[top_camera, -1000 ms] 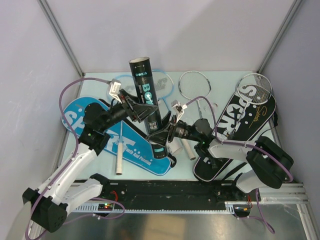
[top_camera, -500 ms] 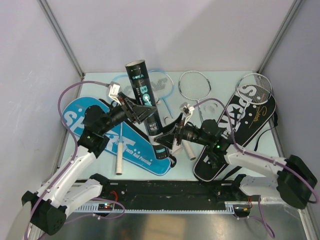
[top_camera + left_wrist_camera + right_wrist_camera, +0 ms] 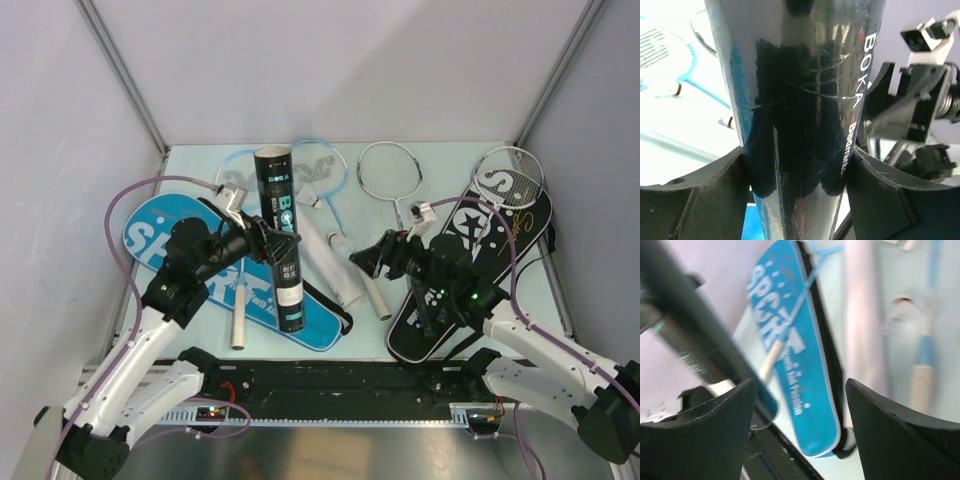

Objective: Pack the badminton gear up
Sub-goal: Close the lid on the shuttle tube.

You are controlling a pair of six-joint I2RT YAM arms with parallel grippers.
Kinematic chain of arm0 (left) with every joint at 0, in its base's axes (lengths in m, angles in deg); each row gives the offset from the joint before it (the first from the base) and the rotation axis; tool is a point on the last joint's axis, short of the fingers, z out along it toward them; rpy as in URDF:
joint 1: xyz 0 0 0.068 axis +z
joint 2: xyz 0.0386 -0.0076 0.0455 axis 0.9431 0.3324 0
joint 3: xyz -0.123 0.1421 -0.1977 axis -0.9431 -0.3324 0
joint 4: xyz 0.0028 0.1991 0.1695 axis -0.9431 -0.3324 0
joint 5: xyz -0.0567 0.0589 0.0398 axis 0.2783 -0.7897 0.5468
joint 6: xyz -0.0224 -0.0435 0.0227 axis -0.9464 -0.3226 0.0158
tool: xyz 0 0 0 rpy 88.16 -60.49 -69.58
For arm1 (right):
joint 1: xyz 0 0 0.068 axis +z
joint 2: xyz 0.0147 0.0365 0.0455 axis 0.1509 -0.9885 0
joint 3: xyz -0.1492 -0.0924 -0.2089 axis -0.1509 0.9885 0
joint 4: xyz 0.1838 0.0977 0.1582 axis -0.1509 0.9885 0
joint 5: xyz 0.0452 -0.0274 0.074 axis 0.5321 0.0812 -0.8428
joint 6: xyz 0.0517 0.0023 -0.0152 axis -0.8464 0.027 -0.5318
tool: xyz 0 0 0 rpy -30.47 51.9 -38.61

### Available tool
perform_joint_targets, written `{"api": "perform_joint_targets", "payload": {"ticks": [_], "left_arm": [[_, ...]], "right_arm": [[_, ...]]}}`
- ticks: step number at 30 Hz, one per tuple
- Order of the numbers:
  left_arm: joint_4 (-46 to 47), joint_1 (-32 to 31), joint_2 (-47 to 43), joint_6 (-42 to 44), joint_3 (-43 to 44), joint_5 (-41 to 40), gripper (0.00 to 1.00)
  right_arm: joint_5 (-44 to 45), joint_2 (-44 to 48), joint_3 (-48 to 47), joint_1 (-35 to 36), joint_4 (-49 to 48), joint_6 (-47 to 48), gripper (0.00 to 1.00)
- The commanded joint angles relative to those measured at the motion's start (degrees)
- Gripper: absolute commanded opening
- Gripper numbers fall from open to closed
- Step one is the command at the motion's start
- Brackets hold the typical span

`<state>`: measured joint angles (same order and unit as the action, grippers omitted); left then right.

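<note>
My left gripper is shut on the black "BOKA" tube, holding it near its middle, steeply tilted above the blue "SPORT" cover. In the left wrist view the tube fills the gap between both fingers. My right gripper stands open and empty, to the right of the tube and apart from it. Its wrist view looks past the open gripper at the blue cover and the black tube. A white tube lies on the table between the arms.
Two light-blue-framed rackets and a silver-framed racket lie at the back. Another silver racket rests on the black "SPORT" cover at the right. A racket handle lies on the blue cover. Walls close in left, back and right.
My right gripper has pulled back to the right, away from the black tube's lower end. My left arm has swung the tube leftward, its lower end now over the blue cover.
</note>
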<state>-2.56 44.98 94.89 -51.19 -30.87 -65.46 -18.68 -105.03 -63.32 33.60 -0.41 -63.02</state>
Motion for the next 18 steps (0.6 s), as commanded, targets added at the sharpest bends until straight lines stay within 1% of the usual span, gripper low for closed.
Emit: {"api": "perform_joint_targets", "payload": {"ticks": [1,2,4,6,9,11,14,16,18], "left_arm": [[-8.0,0.12,-5.82,9.84,3.07,-5.24,0.58],[-8.83,0.12,-6.86,10.6,3.07,-5.74,0.58],[-10.13,0.1,-8.51,12.02,2.8,-6.38,0.59],[-10.94,0.11,-9.83,13.46,2.2,-7.04,0.59],[-11.35,0.12,-11.04,14.97,0.95,-8.46,0.6],[-11.44,0.12,-11.25,14.67,0.47,-8.62,0.6],[-11.43,0.07,-11.18,13.54,0.09,-6.4,0.6],[-11.44,0.0,-11.42,13.17,-0.3,-5.29,0.6],[-11.44,-0.22,-12.07,13.0,-0.72,-4.68,0.61]], "right_arm": [[8.17,3.17,-2.74,-6.03,14.51,-2.01,0.77],[11.71,3.52,-3.23,-7.5,17.8,-1.83,0.77],[16.04,3.91,-4.03,-10.16,22.59,-1.63,0.77],[16.39,2.6,-4.59,-13.27,24.74,-0.15,0.76],[15.69,-4.43,-8.34,-16.17,27.92,3.28,0.7],[17.03,-9.74,-11.47,-16.57,29.14,5.03,0.63],[18.25,-16.78,-15.11,-16.79,28.0,6.59,0.46],[17.89,-21.49,-17.88,-16.77,26.77,7.77,0.4],[17.74,-26.93,-21.37,-16.72,26.57,8.7,0.37]]}}
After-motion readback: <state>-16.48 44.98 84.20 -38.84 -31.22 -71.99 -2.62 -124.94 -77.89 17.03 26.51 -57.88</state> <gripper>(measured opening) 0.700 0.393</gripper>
